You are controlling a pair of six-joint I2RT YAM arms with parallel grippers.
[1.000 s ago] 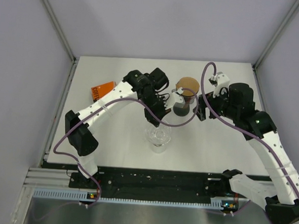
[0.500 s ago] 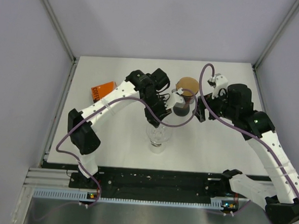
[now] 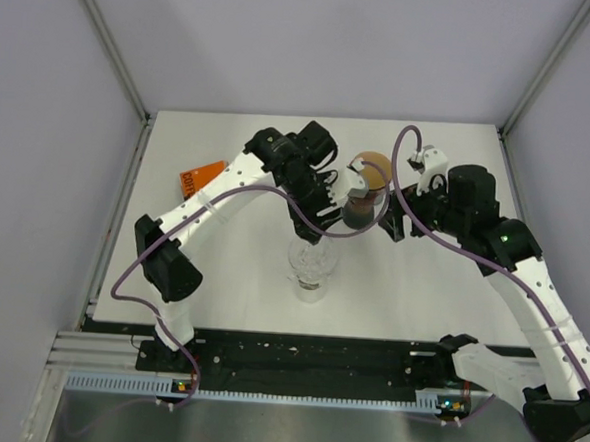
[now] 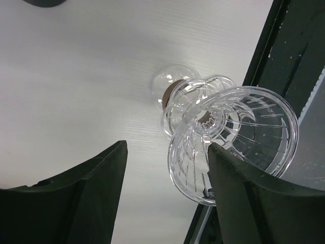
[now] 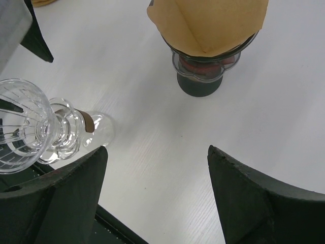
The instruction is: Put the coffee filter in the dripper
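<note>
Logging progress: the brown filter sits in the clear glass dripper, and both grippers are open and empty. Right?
No: the brown filter sits in the dark holder, not the clear glass dripper, as the right wrist view shows. The left gripper and right gripper are open and empty.

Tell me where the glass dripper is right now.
In the top view, the glass dripper stands about midway across the table, in its near half. The coffee filter sits behind it and slightly to the right.

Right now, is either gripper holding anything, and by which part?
Nothing is held. Left gripper and right gripper are both open and empty; the paper filter sits on its black stand, the glass dripper stands alone.
</note>
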